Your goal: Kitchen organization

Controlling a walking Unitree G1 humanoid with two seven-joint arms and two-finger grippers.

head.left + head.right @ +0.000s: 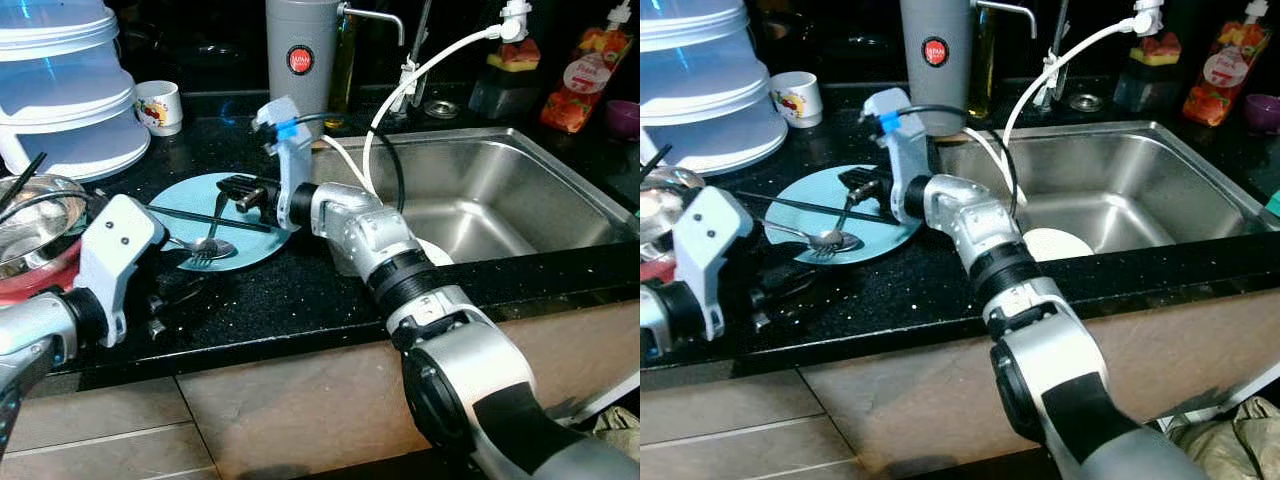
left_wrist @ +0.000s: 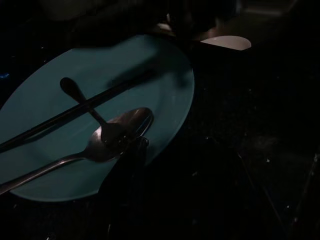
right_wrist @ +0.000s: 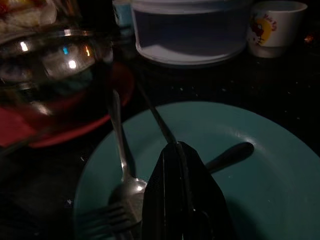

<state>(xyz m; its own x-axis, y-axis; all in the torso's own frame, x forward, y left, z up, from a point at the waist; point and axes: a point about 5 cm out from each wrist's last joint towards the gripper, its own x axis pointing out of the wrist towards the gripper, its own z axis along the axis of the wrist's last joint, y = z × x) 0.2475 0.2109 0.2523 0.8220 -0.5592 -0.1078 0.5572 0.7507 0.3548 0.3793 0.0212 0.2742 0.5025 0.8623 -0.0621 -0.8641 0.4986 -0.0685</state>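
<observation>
We reach our right gripper [image 1: 232,188] across the black bench [image 1: 300,290] to the teal plate [image 1: 190,200]; in the right wrist view its fingers [image 3: 180,200] are pressed together above the dark chopsticks [image 3: 155,117], which still lie on the plate and, we judge, are to be lifted clear of the other cutlery. From the plate's centre the chopsticks run toward 9 o'clock; a spoon [image 1: 215,247] and a fork [image 1: 207,252] lie crossed at 6 o'clock, the fork's black handle [image 3: 231,154] pointing toward 12. Our left gripper [image 1: 160,305] hovers just off the plate's rim at 7 o'clock; whether its fingers are spread we cannot tell. The sink [image 1: 500,200] sits at 3 o'clock of the plate, a white dish [image 1: 1058,243] inside; we take it as the likely destination. A glass bowl [image 1: 35,215] on a red mat stands at 9 o'clock, a mug [image 1: 160,105] at 11.
</observation>
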